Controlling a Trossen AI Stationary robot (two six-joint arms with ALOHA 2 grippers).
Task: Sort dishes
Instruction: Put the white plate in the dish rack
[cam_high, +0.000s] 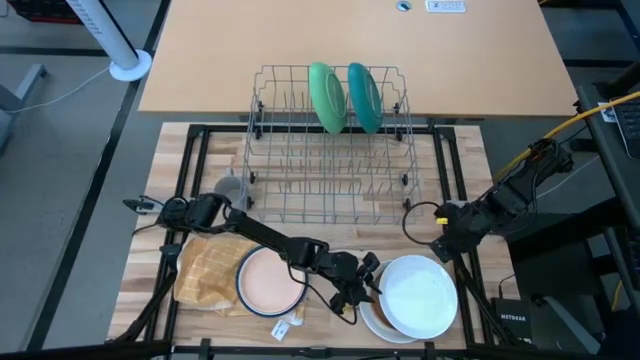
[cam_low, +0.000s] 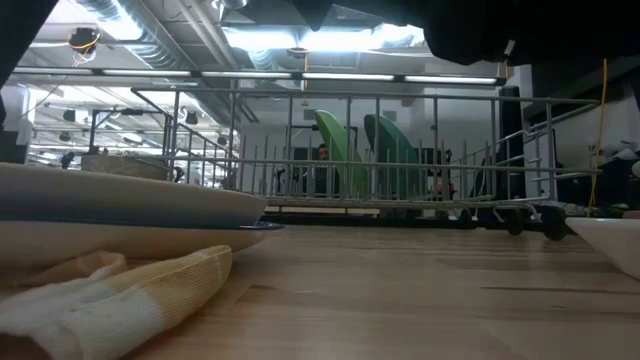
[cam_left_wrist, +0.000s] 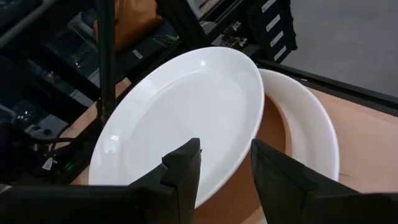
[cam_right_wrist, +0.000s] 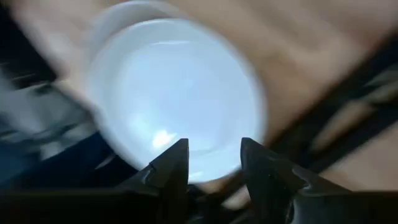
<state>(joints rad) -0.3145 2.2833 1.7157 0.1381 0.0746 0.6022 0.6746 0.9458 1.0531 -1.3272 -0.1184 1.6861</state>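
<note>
A white plate (cam_high: 425, 295) lies near the table's front right, on top of a white-rimmed dish with a brown inside (cam_high: 372, 318). My left gripper (cam_high: 370, 285) has come across the table to the plate's left edge and is part open at its rim. My right gripper (cam_high: 447, 245) hangs open above the plate's far side, pointing down, touching nothing. A peach plate with a blue rim (cam_high: 268, 280) rests on the yellow checked cloth (cam_high: 205, 270). A green plate (cam_high: 326, 97) and a teal plate (cam_high: 364, 97) stand on edge in the wire rack (cam_high: 330, 150). My left gripper has the white plate's rim (cam_left_wrist: 239, 155) between its two fingers, one finger (cam_left_wrist: 183, 171) over the plate's upper face and the other (cam_left_wrist: 277, 177) outside and below the rim. The fingers come slanting down from the table's left. The plate lies over the brown dish (cam_left_wrist: 298, 118).
A small grey mug (cam_high: 230, 188) stands left of the rack. Black frame bars (cam_high: 195, 160) run along the table's sides. The low view shows the peach plate (cam_low: 120, 205) close on the left and the rack (cam_low: 400, 150) across the back.
</note>
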